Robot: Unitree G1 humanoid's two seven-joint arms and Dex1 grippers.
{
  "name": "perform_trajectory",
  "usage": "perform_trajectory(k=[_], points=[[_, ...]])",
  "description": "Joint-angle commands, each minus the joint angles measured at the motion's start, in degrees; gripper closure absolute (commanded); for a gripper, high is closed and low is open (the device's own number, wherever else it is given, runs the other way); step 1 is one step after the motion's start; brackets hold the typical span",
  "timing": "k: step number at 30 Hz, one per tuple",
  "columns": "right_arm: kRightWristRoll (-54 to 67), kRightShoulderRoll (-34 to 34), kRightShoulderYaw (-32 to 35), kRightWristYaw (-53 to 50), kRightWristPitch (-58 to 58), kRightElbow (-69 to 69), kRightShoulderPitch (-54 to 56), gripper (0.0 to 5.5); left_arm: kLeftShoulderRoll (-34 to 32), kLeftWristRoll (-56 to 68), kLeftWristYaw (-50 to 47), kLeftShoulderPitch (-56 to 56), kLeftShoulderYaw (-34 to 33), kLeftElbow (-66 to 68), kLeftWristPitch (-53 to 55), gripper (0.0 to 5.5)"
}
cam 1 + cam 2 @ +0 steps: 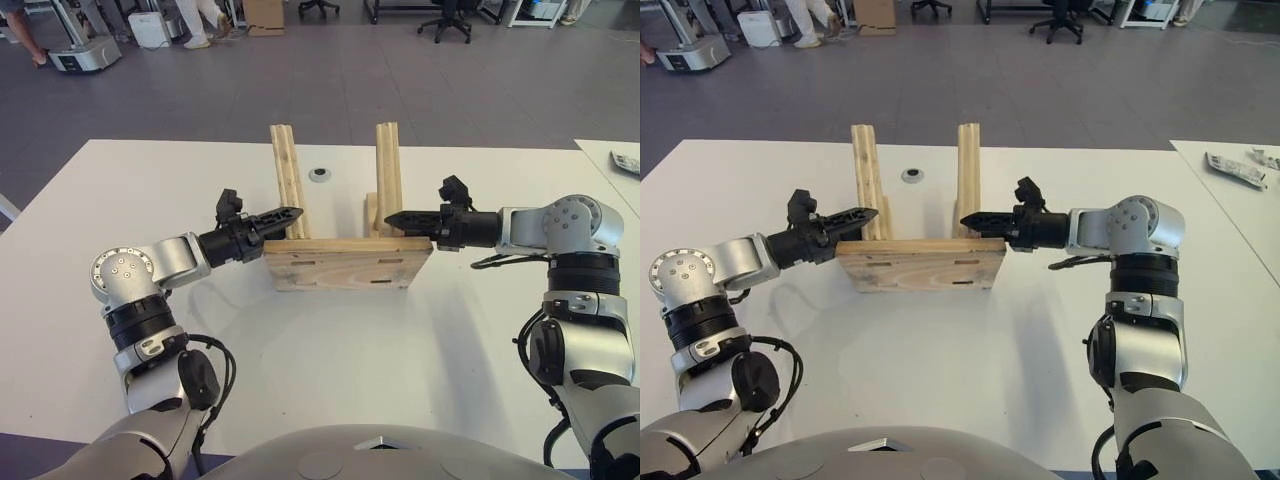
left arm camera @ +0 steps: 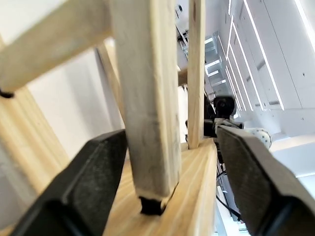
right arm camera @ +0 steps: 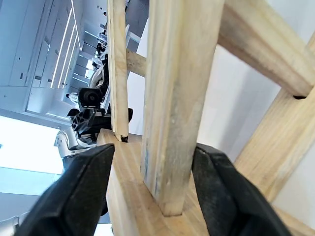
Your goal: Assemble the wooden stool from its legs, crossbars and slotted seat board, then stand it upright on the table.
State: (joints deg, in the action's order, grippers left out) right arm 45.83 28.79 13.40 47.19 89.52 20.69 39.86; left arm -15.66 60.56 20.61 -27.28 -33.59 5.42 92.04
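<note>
Both arms are bent at the elbow, forearms swung inward and held low over the white table (image 1: pixel 120 200), so the two grippers point at each other across the stool. The left gripper (image 1: pixel 285 215) has its black fingers (image 2: pixel 83 187) spread around one leg, one finger close against it and the other standing clear. The right gripper (image 1: pixel 395 218) is parted the same way about a leg on its side, clamped on nothing. Between them the seat board (image 1: pixel 345 265), pale grained pine with small slots, stands on its edge. The square-section legs (image 1: pixel 287 170) run away from it along the tabletop, joined by a crossbar (image 3: pixel 261 44). Beyond lies a small pale disc with a dark centre (image 1: pixel 320 174).
</note>
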Motion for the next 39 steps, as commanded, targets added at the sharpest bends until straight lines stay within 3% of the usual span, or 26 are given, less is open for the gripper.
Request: perform_trajectory(k=[1, 5, 8, 10, 12, 17, 20, 23, 32, 37, 39], points=[[3.0, 3.8, 0.1, 4.9, -1.3, -2.2, 2.7, 2.74, -7.7, 0.4, 5.0, 0.6, 2.5, -1.9, -0.7, 2.13], [2.4, 7.3, -0.2, 7.2, -2.9, -2.5, 1.7, 2.74, -16.5, -3.9, 13.7, 3.2, 5.5, -1.1, -11.0, 2.13], [-0.9, 10.2, -3.5, 8.3, -6.8, -0.9, -1.5, 2.74, -19.2, -5.2, 18.3, 6.4, 6.0, -0.2, -16.4, 2.13], [-6.0, 13.7, -8.2, 11.2, -16.0, -1.6, -5.3, 2.74, -22.5, -10.1, 25.6, 11.4, 10.4, -2.3, -25.6, 2.13], [-12.8, 18.5, -12.4, 15.1, -28.7, -2.8, -10.3, 2.36, -25.2, -19.5, 34.8, 16.5, 16.1, -2.9, -43.2, 2.1], [-27.7, 25.7, -20.5, 23.6, -60.9, -8.2, -24.3, 1.44, -30.9, -36.3, 53.1, 24.9, 25.1, 3.1, -78.1, 1.23], [-29.3, 26.2, -21.8, 29.4, -70.9, -11.3, -28.7, 0.89, -31.4, -40.7, 58.7, 24.0, 28.5, 7.8, -89.1, 0.71], [-27.6, 23.6, -21.8, 31.6, -72.8, -13.5, -29.9, 0.6, -29.5, -43.0, 61.4, 19.8, 31.2, 13.1, -95.9, 0.19], [-30.3, 12.9, -24.8, 27.2, -75.2, -10.4, -26.0, 0.6, -22.8, -45.1, 64.3, 11.6, 36.9, 24.2, -103.1, 0.19], [-31.7, 9.1, -25.3, 25.6, -76.0, -5.3, -23.5, 1.59, -19.0, -46.7, 63.7, 6.8, 38.7, 30.1, -105.9, 0.13], [-31.8, 8.3, -25.1, 25.4, -76.4, -4.4, -23.2, 1.91, -17.8, -47.1, 63.8, 5.5, 39.1, 32.3, -107.4, 0.45]])
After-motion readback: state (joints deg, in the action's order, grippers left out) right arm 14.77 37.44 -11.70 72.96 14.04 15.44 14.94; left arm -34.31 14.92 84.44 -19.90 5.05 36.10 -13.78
